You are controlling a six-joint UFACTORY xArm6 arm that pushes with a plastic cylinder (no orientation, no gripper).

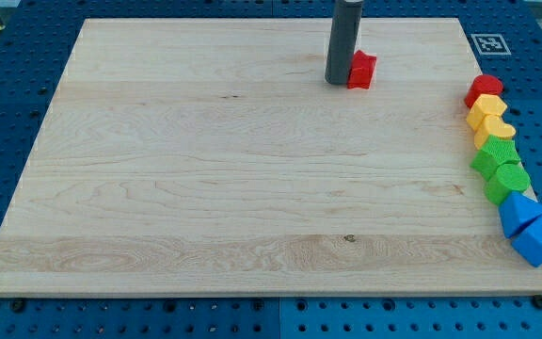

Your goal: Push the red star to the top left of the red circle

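The wooden bench [252,188] is the largest thing in view and the landmark for the rest. Near its top edge, right of centre, stands the dark rod, and the tip [339,83] touches the left side of the red star [361,70]. There are no jaws on this arm; the rod can only push and holds nothing. Along the bench's right edge runs a column of blocks: the red circle [484,89] at the top, two yellow blocks [490,118], two green blocks [499,165] and two blue blocks [533,231] lowest. The star looks small, light and rigid, likely to slide easily on the smooth wood and to spin if pushed off-centre, so contact should go squarely against a flat side. No containers are visible.
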